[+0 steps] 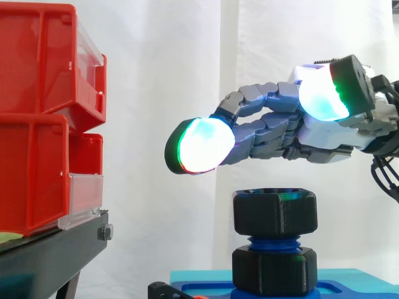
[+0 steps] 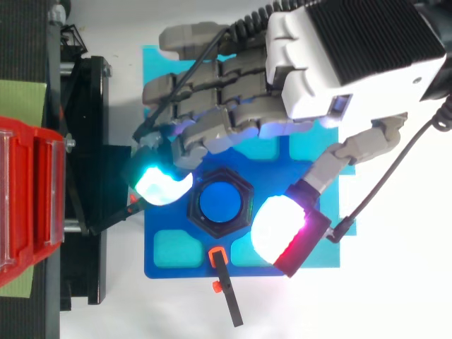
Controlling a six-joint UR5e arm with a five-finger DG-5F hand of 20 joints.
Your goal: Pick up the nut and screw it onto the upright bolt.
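Close level side, close overhead, nut shared

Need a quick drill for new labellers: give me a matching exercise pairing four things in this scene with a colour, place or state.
Things:
1. nut
2. bolt
3. bins
4. hand

Descriptions:
A. blue, standing upright
B. red, stacked at the left of the side view
C. open, above the bolt, holding nothing
D. black, six-sided, at the bolt's top

Pairs: 1-D, 2-A, 3-B, 4-C
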